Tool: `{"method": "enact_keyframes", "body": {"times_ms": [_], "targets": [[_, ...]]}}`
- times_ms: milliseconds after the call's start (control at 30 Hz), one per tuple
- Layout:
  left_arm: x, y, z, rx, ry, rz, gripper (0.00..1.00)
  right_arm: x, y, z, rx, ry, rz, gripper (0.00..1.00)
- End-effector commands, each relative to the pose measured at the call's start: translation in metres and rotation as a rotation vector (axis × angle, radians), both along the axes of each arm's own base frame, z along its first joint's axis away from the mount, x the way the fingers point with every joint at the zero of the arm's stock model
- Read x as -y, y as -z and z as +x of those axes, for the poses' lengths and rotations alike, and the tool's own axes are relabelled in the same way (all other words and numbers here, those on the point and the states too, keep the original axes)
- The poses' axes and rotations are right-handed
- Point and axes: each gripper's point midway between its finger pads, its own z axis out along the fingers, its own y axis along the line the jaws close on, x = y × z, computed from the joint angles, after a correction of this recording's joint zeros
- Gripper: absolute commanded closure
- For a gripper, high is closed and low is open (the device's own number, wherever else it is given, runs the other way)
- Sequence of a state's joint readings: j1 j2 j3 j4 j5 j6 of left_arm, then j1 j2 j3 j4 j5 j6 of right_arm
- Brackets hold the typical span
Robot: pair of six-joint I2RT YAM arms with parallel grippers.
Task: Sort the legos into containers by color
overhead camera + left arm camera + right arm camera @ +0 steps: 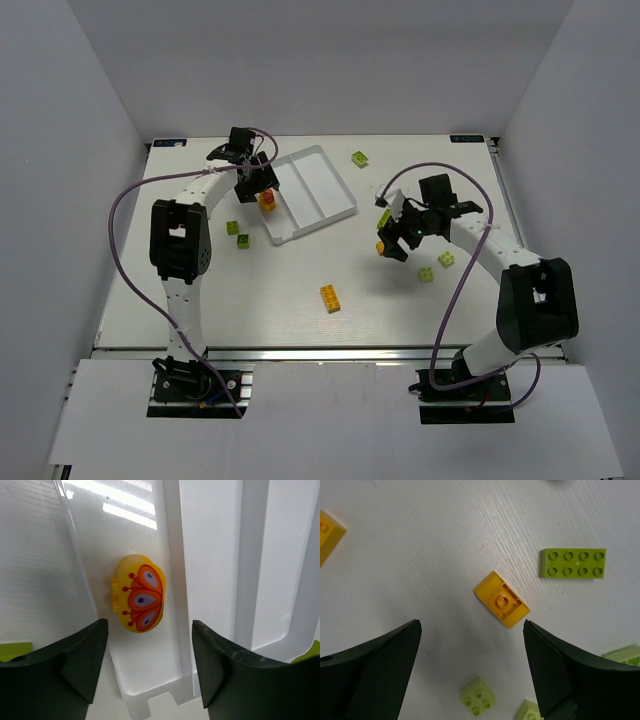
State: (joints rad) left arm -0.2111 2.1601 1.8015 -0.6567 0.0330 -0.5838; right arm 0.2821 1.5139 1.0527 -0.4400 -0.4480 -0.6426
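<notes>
Two pincers are standing open, neither gripping anything. The left pincer (149,642) is hovering over the left compartment of the tray (325,190), its jaws straddling a yellow piece (140,600) printed with an orange butterfly and staying clear of it on both sides. That piece is lying flat on the compartment floor, near the tray's end wall and just beside the divider to the middle compartment.

The right pincer (472,640) is hanging over the worktop (270,310) to the right of the tray, well apart from it. An orange brick (501,600) is lying tilted between its jaws, hollow side up, touching neither jaw. A green plate (573,563) with eight studs is resting near that brick, on the side toward the back of the table.

A long orange brick (330,298) is sitting on the worktop in front of the tray, apart from everything else. One green brick (360,158) is lying just past the tray's far right corner. Two small green bricks (238,235) are sitting off the tray's near left corner, and two pale ones (436,266) are lying far to the tray's right, beyond the right pincer.
</notes>
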Motion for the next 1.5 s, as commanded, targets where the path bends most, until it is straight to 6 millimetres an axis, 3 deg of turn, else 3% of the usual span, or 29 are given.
{"method": "enact_keyframes", "body": {"times_ms": [0,200,233,267,333,367,400,433,467,500,600,733,767,833,900,967,1000,1033,1100,1133,1167,1200,1233,1267,1300,1367,1433,1467], "targets": [[-0.001,-0.045,0.004,0.080,0.009,-0.006,0.21,-0.005,0.008,-0.004,0.032,-0.178,-0.024,0.12],[0.005,-0.088,-0.006,0.147,0.031,-0.056,0.20,-0.003,0.035,-0.003,0.164,-0.489,-0.113,0.11],[0.009,-0.096,-0.010,0.164,0.044,-0.085,0.20,-0.003,0.047,-0.003,0.148,-0.522,-0.128,0.12],[0.009,-0.104,-0.024,0.168,0.051,-0.101,0.20,-0.002,0.044,0.010,0.191,-0.546,-0.160,0.12],[0.014,-0.114,-0.038,0.188,0.074,-0.143,0.20,-0.001,0.058,0.017,0.158,-0.567,-0.183,0.13],[0.013,-0.134,-0.050,0.229,0.081,-0.163,0.20,-0.003,0.051,0.030,0.185,-0.574,-0.195,0.14],[0.012,-0.118,-0.067,0.186,0.087,-0.169,0.20,-0.001,0.055,0.031,0.162,-0.583,-0.201,0.15],[0.013,-0.120,-0.075,0.196,0.089,-0.188,0.20,-0.001,0.065,0.031,0.131,-0.600,-0.208,0.16],[0.012,-0.137,-0.090,0.232,0.095,-0.205,0.20,-0.001,0.068,0.032,0.123,-0.613,-0.213,0.18],[0.010,-0.120,-0.107,0.187,0.089,-0.206,0.20,-0.002,0.065,0.041,0.141,-0.627,-0.224,0.19],[0.004,-0.119,-0.140,0.178,0.079,-0.217,0.20,0.000,0.078,0.047,0.097,-0.648,-0.243,0.26],[-0.001,-0.123,-0.171,0.176,0.048,-0.247,0.19,0.002,0.080,0.036,0.002,-0.706,-0.243,0.51],[-0.001,-0.126,-0.176,0.185,0.049,-0.258,0.20,0.005,0.080,0.024,-0.052,-0.722,-0.234,0.67],[-0.003,-0.122,-0.188,0.180,0.034,-0.270,0.19,0.005,0.078,0.017,-0.069,-0.747,-0.227,0.82],[-0.005,-0.122,-0.197,0.183,0.027,-0.274,0.19,0.001,0.066,0.014,-0.061,-0.740,-0.214,0.89],[-0.008,-0.112,-0.206,0.162,0.016,-0.264,0.19,-0.019,0.042,0.017,-0.024,-0.712,-0.142,0.94],[-0.012,-0.110,-0.208,0.162,0.003,-0.250,0.20,-0.036,0.033,0.014,-0.024,-0.712,-0.113,0.96],[-0.015,-0.113,-0.211,0.175,-0.004,-0.244,0.20,-0.056,0.009,0.021,-0.022,-0.655,-0.056,0.99],[-0.023,-0.112,-0.214,0.187,-0.031,-0.224,0.20,-0.098,-0.008,0.022,-0.030,-0.632,-0.001,1.00],[-0.025,-0.114,-0.217,0.202,-0.037,-0.221,0.20,-0.116,-0.029,0.033,-0.051,-0.537,0.048,1.00],[-0.026,-0.117,-0.217,0.222,-0.041,-0.222,0.19,-0.143,-0.031,0.041,-0.033,-0.512,0.080,1.00],[-0.028,-0.119,-0.218,0.232,-0.052,-0.223,0.19,-0.155,-0.036,0.049,-0.029,-0.457,0.097,1.00],[-0.029,-0.125,-0.220,0.255,-0.054,-0.228,0.20,-0.178,-0.045,0.049,-0.077,-0.376,0.143,1.00],[-0.029,-0.125,-0.222,0.259,-0.060,-0.233,0.19,-0.200,-0.041,0.050,-0.085,-0.353,0.162,1.00],[-0.030,-0.126,-0.224,0.262,-0.067,-0.236,0.19,-0.214,-0.047,0.066,-0.033,-0.311,0.193,1.00],[-0.031,-0.129,-0.231,0.267,-0.076,-0.245,0.19,-0.250,-0.040,0.065,-0.093,-0.218,0.237,1.00],[-0.031,-0.131,-0.236,0.266,-0.085,-0.260,0.19,-0.267,-0.039,0.082,-0.071,-0.134,0.258,1.00],[-0.031,-0.135,-0.241,0.274,-0.086,-0.271,0.19,-0.280,-0.024,0.081,-0.090,-0.109,0.252,1.00]]}}
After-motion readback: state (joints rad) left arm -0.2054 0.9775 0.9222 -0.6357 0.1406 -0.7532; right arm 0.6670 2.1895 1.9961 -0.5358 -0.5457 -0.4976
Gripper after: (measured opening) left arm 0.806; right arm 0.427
